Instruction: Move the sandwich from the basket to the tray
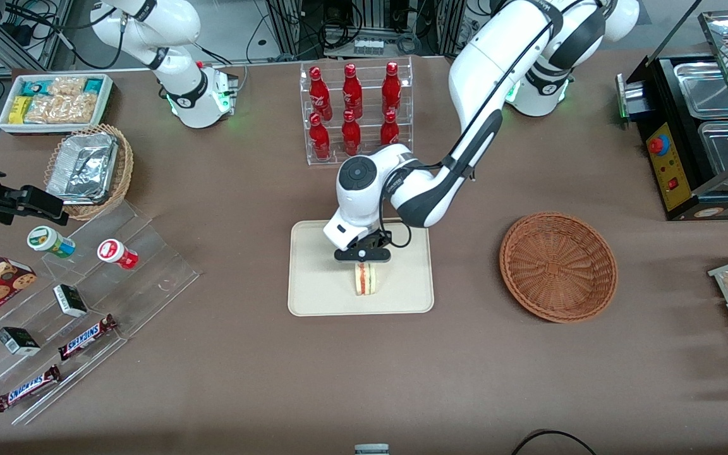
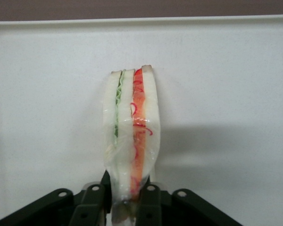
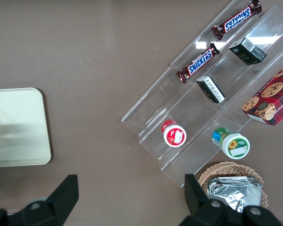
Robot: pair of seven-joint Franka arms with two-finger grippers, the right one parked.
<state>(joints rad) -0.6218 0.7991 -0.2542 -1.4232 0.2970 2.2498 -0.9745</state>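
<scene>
Left arm: extended from its base toward the front camera, upper links white, with a dark-jointed elbow bending back toward the middle of the bench. The wrist housing sits directly above the claw (image 1: 363, 260), which points straight down. In the wrist view the claw (image 2: 127, 197) shows two black fingers (image 2: 95, 200) set close together, pressing on either face of the sandwich (image 2: 131, 141) at its end nearest the camera. The sandwich (image 1: 365, 279) stands on edge, filling layers running lengthwise away from the fingers. Grip appears firm; the fingers are closed against the bread.
</scene>
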